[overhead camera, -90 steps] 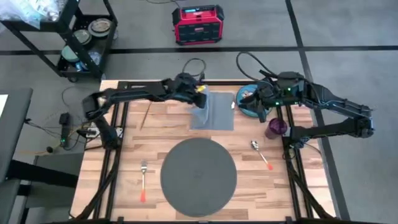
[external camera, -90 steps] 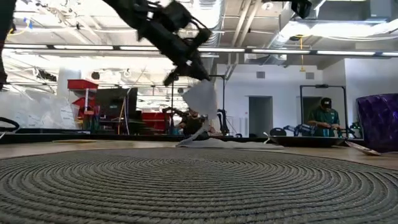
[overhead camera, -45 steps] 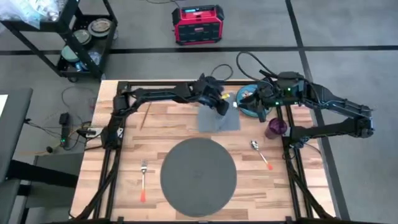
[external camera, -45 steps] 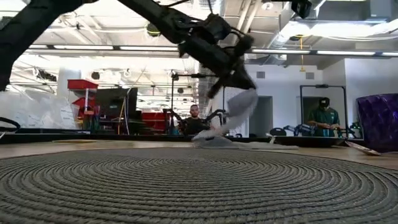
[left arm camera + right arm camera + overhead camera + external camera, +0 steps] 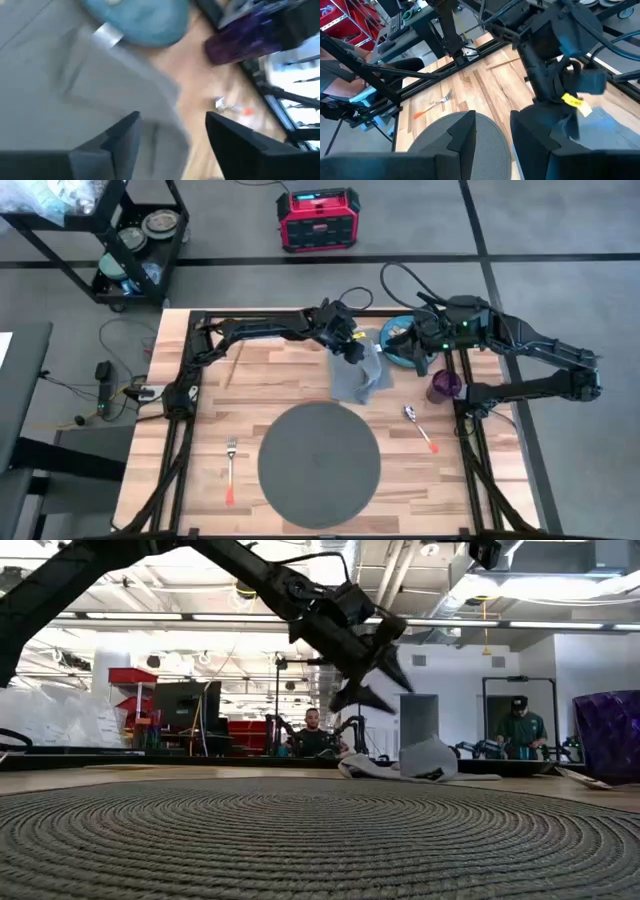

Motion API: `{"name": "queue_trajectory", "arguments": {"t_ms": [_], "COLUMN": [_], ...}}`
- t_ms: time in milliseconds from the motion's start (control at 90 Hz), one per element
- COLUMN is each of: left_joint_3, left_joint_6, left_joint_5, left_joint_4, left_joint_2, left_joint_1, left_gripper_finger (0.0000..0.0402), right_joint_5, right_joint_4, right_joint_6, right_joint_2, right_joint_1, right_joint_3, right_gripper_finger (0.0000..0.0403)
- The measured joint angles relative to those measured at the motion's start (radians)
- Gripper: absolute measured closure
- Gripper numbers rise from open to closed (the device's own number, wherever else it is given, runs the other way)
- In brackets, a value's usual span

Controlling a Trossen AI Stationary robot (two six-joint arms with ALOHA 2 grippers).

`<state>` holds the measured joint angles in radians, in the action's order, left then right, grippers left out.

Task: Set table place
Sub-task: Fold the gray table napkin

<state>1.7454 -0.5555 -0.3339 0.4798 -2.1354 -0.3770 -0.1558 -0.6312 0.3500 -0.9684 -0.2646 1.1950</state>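
The grey napkin (image 5: 362, 377) lies crumpled on the table (image 5: 270, 385), between the round dark placemat (image 5: 320, 463) and the teal plate (image 5: 395, 358). In the low view the napkin (image 5: 420, 760) rests in a heap on the wood. My left gripper (image 5: 352, 348) hangs open just above its far left part, fingers spread (image 5: 375, 685) and clear of the cloth. In the left wrist view, the napkin (image 5: 75, 75) shows below the open left gripper (image 5: 172, 132). My right gripper (image 5: 417, 356) stays over the plate's near edge, open (image 5: 492, 137), nothing between its fingers.
A purple cup (image 5: 443, 386) stands right of the napkin, a spoon (image 5: 420, 425) lies near it. A fork (image 5: 231, 470) lies left of the placemat, and a thin wooden stick (image 5: 233, 365) lies at the far left. Black frame rails (image 5: 185, 430) run along both table sides.
My left gripper has carried the napkin's raised edge toward the table's right edge, dragging the cloth along the wood, then opened and let go. The napkin has dropped into a crumpled heap, closer to the plate and cup than before.
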Motion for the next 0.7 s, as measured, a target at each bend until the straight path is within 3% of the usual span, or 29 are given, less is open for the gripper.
{"name": "queue_trajectory", "arguments": {"t_ms": [189, 433, 567, 700], "left_joint_3": [-0.001, -0.04, -0.098, -0.122], "left_joint_6": [0.076, 0.086, 0.055, 0.031], "left_joint_5": [0.237, 0.251, 0.187, 0.186], "left_joint_4": [0.253, 0.211, 0.123, 0.082], "left_joint_2": [-0.011, -0.009, -0.009, -0.011], "left_joint_1": [0.008, 0.008, 0.007, 0.006], "left_gripper_finger": [0.0195, 0.0198, 0.0198, 0.0198], "right_joint_5": [0.0, 0.0, 0.0, 0.0], "right_joint_4": [0.0, -0.001, -0.001, -0.001], "right_joint_6": [0.0, -0.008, -0.008, -0.009], "right_joint_2": [0.0, 0.0, 0.0, 0.0], "right_joint_1": [0.0, 0.0, 0.0, 0.0], "right_joint_3": [0.0, 0.0, 0.0, 0.0], "right_gripper_finger": [0.0294, 0.0294, 0.0294, 0.0294]}}
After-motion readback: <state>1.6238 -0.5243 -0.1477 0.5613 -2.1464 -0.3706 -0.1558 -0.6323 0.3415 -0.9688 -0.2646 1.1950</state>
